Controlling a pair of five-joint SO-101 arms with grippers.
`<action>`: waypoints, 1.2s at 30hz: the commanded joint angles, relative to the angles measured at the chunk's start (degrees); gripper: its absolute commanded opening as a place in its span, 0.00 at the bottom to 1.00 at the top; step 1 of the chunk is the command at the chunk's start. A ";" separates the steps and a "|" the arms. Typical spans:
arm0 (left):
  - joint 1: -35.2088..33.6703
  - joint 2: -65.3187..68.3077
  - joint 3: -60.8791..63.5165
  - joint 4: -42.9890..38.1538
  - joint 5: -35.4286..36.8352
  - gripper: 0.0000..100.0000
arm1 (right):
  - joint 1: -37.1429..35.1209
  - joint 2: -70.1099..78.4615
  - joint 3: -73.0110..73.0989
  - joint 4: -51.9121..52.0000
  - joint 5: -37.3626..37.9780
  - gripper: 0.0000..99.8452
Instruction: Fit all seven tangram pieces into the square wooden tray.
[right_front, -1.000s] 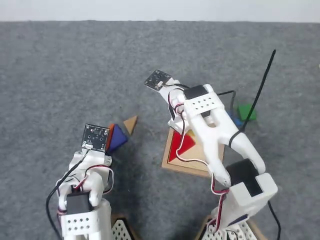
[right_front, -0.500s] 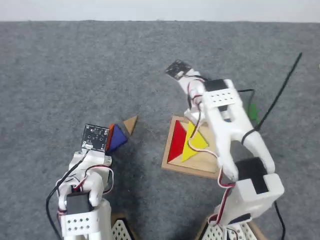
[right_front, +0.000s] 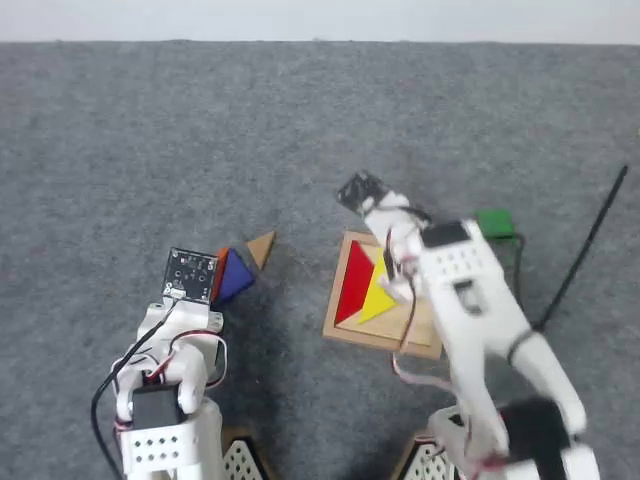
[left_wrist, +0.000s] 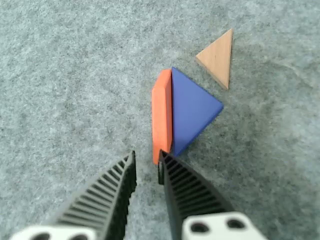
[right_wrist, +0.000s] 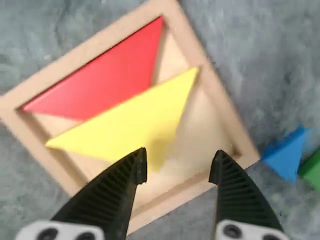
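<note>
Hovering right gripper: ridged black jaws spread wide, holding nothing, above the yellow triangle.
Left gripper: jaws parted by a narrow gap with nothing between them; one tip sits just at the end of the orange piece.
Tray: square, pale wood, raised rim; holds the flat red triangle and the yellow triangle side by side.
Loose near left gripper: orange slab touching the dark blue triangle; tan wooden triangle just beside them, apart.
Loose past the tray: small blue triangle beside a green piece.
Surface: grey fuzzy mat.
</note>
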 joint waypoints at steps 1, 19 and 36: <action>-0.26 0.00 -0.40 0.62 -0.26 0.07 | -0.40 -5.76 3.96 -3.82 -0.88 0.21; -0.26 0.00 -0.40 0.62 -0.26 0.07 | 3.56 12.70 -4.92 -3.30 -9.85 0.21; -0.26 0.00 -0.40 0.62 -0.26 0.07 | -0.75 2.15 4.92 -4.70 -12.75 0.21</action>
